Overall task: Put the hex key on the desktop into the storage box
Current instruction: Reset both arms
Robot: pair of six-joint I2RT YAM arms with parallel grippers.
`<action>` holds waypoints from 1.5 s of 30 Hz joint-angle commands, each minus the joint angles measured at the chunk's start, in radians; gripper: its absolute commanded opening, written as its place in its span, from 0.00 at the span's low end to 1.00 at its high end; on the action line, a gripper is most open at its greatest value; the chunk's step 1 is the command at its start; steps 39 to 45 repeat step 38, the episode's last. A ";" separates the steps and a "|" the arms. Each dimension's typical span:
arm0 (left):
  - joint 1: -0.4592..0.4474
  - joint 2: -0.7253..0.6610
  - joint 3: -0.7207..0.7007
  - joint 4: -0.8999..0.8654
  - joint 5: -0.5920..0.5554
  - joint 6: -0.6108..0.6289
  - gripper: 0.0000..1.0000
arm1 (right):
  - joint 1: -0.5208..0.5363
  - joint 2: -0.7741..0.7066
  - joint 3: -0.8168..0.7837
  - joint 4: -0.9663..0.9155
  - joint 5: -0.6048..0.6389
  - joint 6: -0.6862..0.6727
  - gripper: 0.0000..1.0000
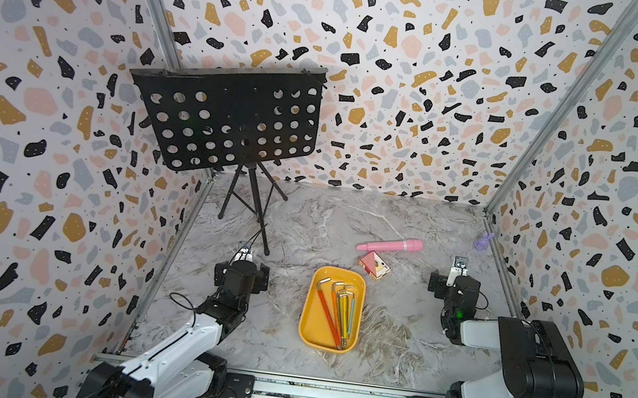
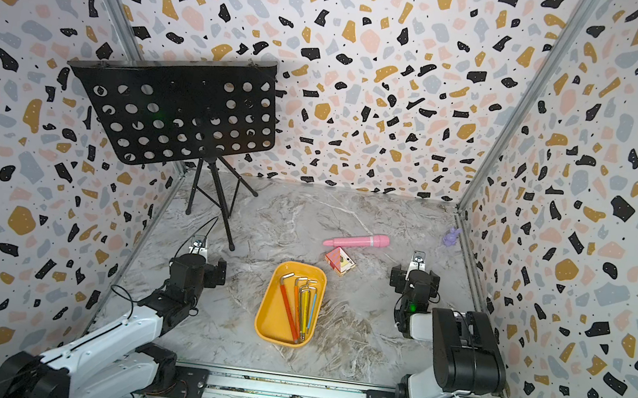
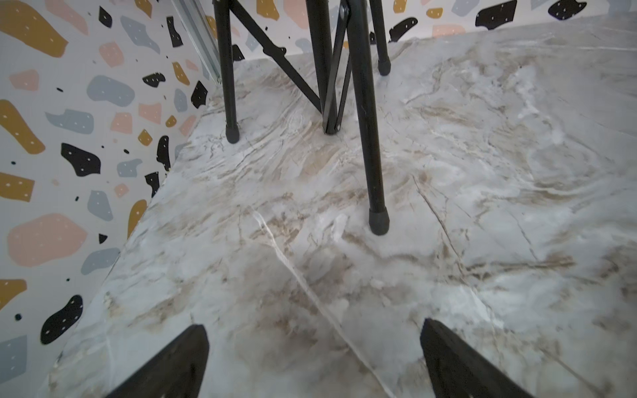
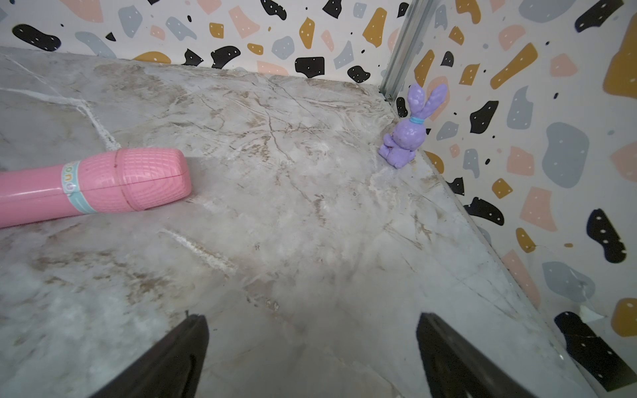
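Hovering low over the desktop (image 1: pixel 395 335), my left claw (image 3: pixel 313 325) and my right claw (image 4: pixel 312 316) are both spread wide, pinching nothing, set well apart, I reckon to leave the middle free. Just ahead of the left stand black tripod legs (image 3: pixel 375 172); ahead of the right lie a pink toy (image 4: pixel 103 182) and a purple rabbit (image 4: pixel 406 134). Between the two claws sits the storage box (image 1: pixel 313 325), hex keys (image 1: pixel 340 311) lying lengthwise inside it; none shows loose on the marble, so I judge the task finished

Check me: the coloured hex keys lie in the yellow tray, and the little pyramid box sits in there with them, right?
Not quite. The hex keys do lie in the yellow tray, but the pyramid box stands outside it, on the desktop beyond its far corner, as both top views show.
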 commanded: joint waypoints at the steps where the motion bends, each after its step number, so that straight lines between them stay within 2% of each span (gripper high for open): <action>1: -0.001 0.117 -0.068 0.473 -0.089 0.089 1.00 | 0.000 -0.012 0.005 -0.001 -0.005 0.008 1.00; 3: -0.011 0.136 -0.080 0.513 -0.084 0.140 1.00 | 0.000 -0.011 0.005 -0.001 -0.006 0.008 1.00; 5: -0.005 0.201 -0.121 0.666 -0.088 0.148 1.00 | 0.000 -0.012 0.004 -0.001 -0.005 0.008 1.00; 7: -0.001 0.380 -0.163 0.918 -0.049 0.180 1.00 | 0.000 -0.011 0.003 0.000 -0.005 0.008 1.00; 8: -0.002 0.457 -0.157 0.974 0.006 0.209 1.00 | 0.000 -0.012 0.003 -0.001 -0.006 0.008 1.00; 9: -0.005 0.507 -0.122 1.005 0.007 0.239 1.00 | 0.000 -0.012 0.004 -0.001 -0.005 0.008 1.00; 11: 0.012 0.443 -0.097 0.862 -0.033 0.180 1.00 | 0.000 -0.011 0.005 0.000 -0.006 0.008 1.00; 13: 0.052 0.380 -0.027 0.625 0.021 0.125 1.00 | 0.000 -0.012 0.004 0.000 -0.005 0.008 1.00; 15: 0.100 0.432 0.030 0.600 0.012 0.088 1.00 | 0.000 -0.012 0.005 -0.001 -0.005 0.007 1.00; 17: 0.140 0.391 0.022 0.543 0.061 0.044 1.00 | 0.000 -0.012 0.004 -0.001 -0.003 0.008 1.00; 45: 0.149 0.396 0.030 0.538 0.103 0.061 1.00 | 0.000 -0.012 0.004 -0.001 -0.005 0.008 1.00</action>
